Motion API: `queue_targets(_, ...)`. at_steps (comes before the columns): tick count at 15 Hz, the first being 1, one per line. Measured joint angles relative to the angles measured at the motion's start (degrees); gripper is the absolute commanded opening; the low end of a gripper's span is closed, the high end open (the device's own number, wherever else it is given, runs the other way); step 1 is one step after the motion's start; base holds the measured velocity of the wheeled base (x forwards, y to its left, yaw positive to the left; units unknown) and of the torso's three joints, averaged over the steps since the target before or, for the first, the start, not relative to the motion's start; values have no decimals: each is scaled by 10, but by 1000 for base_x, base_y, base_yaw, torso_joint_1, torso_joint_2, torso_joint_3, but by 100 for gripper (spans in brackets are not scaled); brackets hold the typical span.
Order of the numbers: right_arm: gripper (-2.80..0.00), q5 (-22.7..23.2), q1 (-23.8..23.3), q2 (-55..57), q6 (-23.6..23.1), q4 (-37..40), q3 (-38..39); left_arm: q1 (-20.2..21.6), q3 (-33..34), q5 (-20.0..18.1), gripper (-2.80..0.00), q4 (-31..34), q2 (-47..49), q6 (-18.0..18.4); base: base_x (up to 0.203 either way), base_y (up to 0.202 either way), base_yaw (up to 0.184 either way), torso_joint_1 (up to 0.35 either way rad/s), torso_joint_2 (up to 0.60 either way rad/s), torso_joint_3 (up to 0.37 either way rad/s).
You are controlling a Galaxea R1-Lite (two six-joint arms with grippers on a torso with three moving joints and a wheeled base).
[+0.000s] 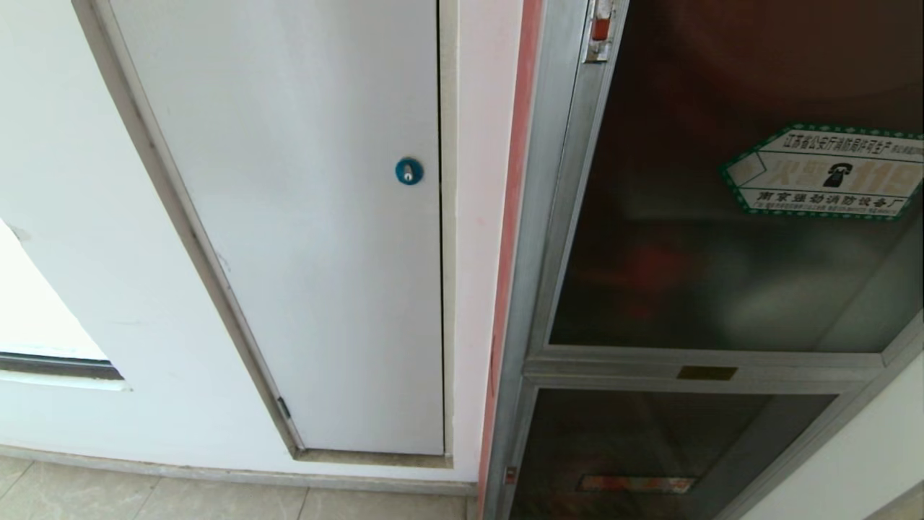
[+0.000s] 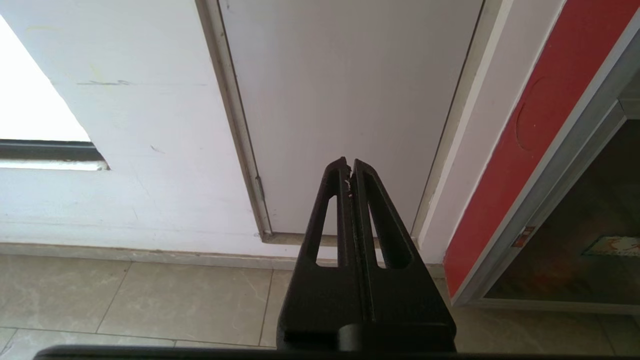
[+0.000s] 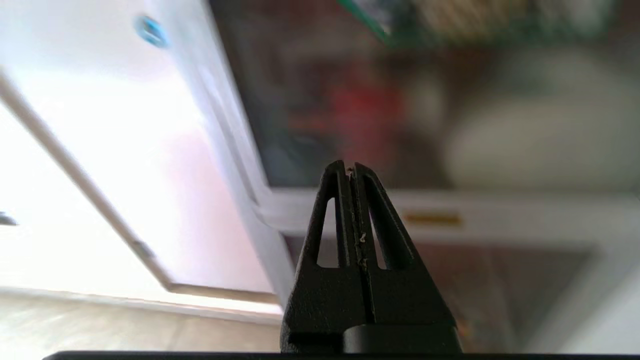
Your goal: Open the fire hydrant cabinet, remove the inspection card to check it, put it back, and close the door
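Note:
The fire hydrant cabinet [image 1: 538,238] fills the right of the head view, its silver frame closed. Its door [image 1: 693,238] is dark tinted glass with a green-edged hexagonal phone sticker [image 1: 830,173]; a red latch [image 1: 599,29] sits at its upper left corner. Dim red and pale shapes show through the glass [image 3: 400,110]. The inspection card is hidden. Neither arm is in the head view. My right gripper [image 3: 350,170] is shut and empty, pointing at the cabinet's silver crossbar [image 3: 500,210]. My left gripper [image 2: 349,162] is shut and empty, facing the white panel door low down.
A plain white panel door [image 1: 310,217] with a round blue lock [image 1: 408,171] stands left of the cabinet. A smaller dark glass panel [image 1: 650,448] with a red label strip sits below the crossbar. Beige floor tiles [image 1: 180,498] run along the wall's foot.

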Motion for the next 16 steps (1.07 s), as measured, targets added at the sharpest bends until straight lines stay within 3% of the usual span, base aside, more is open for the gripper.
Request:
queue_targets(5,-280,95,16,178,1,2,-196,0,0,0,-280,0,0,0,0,0,0,0,0,0)
queue_targets(16,-280,103,161,435,3,1,-459,0,0,0,-280,0,0,0,0,0,0,0,0,0)
